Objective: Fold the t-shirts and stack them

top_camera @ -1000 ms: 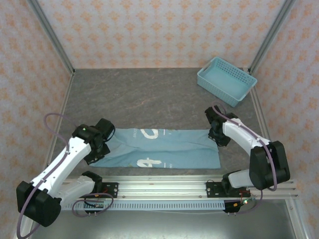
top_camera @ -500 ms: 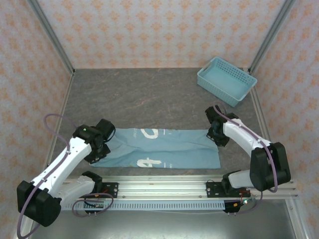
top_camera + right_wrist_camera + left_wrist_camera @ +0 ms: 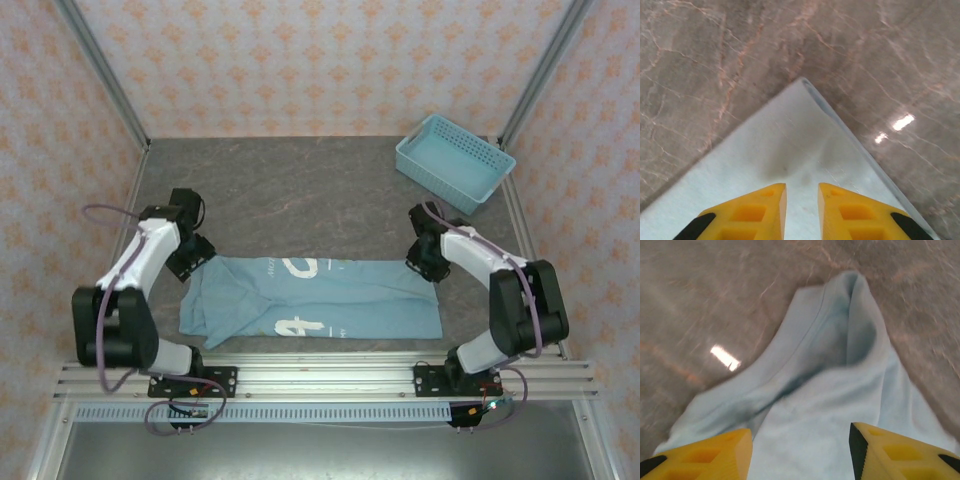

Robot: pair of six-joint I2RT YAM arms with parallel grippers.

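Across the table [image 3: 300, 190], your t-shirt [image 3: 330, 300] lay near the front edge as a long flat band, lettering up, with the basket [image 3: 430, 180] well apart in the far right corner. I'd judge the lengthwise fold was done and the crosswise fold was not. Your left gripper [image 3: 800, 432] hung spread wide over the bunched left end. Your right gripper [image 3: 802, 187], narrowed but not closed, pinched nothing above the far right corner. The next move called for a firm corner grip.
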